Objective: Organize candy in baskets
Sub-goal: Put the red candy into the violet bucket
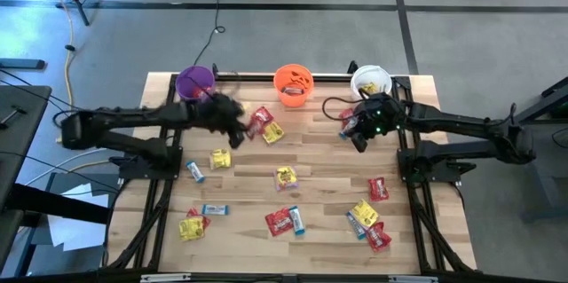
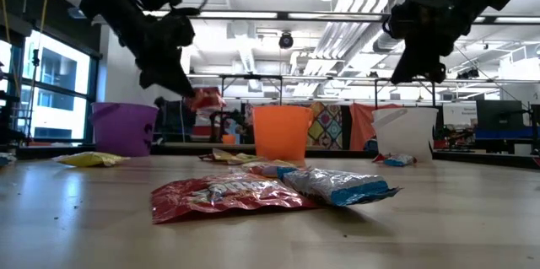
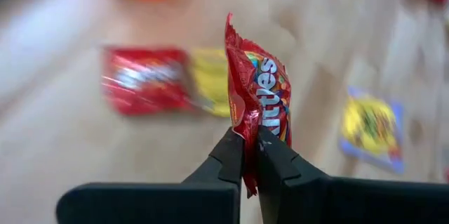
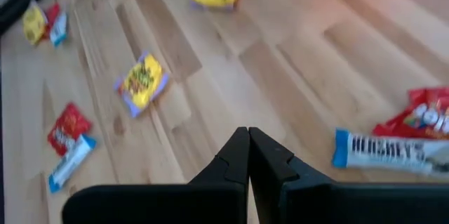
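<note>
Held: one crinkled red foil candy packet (image 3: 258, 104), pinched edge-on between my left gripper's (image 3: 250, 155) closed tips, above the table; roughly twenty wrapped candies remain loose below, unsorted.

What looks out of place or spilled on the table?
Nothing looks damaged. Many candies lie scattered on the table, outside the three baskets. The left gripper pinches one red packet above it.

Overhead, table-level, two wrist close-ups
</note>
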Controlling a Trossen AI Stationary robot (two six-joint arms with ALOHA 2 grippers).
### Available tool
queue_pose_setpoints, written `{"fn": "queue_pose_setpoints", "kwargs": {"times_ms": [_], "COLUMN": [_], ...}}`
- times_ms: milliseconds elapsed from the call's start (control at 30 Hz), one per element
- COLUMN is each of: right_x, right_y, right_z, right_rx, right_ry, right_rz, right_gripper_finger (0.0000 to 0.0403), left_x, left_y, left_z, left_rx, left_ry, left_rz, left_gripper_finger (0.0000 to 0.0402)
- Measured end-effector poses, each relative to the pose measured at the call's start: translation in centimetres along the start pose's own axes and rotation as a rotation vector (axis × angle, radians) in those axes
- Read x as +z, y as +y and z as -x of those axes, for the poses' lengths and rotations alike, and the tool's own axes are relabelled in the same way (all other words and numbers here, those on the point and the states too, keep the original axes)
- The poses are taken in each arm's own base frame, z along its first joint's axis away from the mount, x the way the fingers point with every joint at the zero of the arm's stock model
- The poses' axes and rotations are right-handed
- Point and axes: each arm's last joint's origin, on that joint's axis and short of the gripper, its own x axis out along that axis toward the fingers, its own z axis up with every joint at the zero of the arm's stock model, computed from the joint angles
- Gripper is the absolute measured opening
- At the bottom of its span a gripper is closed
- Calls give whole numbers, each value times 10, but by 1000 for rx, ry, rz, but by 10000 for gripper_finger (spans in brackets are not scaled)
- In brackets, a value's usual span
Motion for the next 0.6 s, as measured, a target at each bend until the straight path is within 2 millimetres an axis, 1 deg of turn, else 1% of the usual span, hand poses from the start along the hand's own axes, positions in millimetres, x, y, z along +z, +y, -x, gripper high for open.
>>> {"fn": "queue_pose_setpoints", "kwargs": {"times_ms": [100,200,400,500,600], "right_x": [4,5,7,7,8], "right_y": [-3,-6,-11,-13,-15], "right_z": [1,1,2,3,3], "right_rx": [-6,-54,-113,-130,-145], "right_ry": [-31,-50,-76,-86,-97], "right_rz": [-10,-39,-74,-109,-156], "right_gripper_finger": [0,0,0,0,0], "left_x": [9,15,18,16,11], "left_y": [20,40,80,95,106], "left_z": [17,34,63,72,78], "left_rx": [71,162,344,413,470], "left_ry": [-96,-189,-331,-362,-328], "left_rz": [67,136,324,413,472], "left_gripper_finger": [1,1,1,1,1]}}
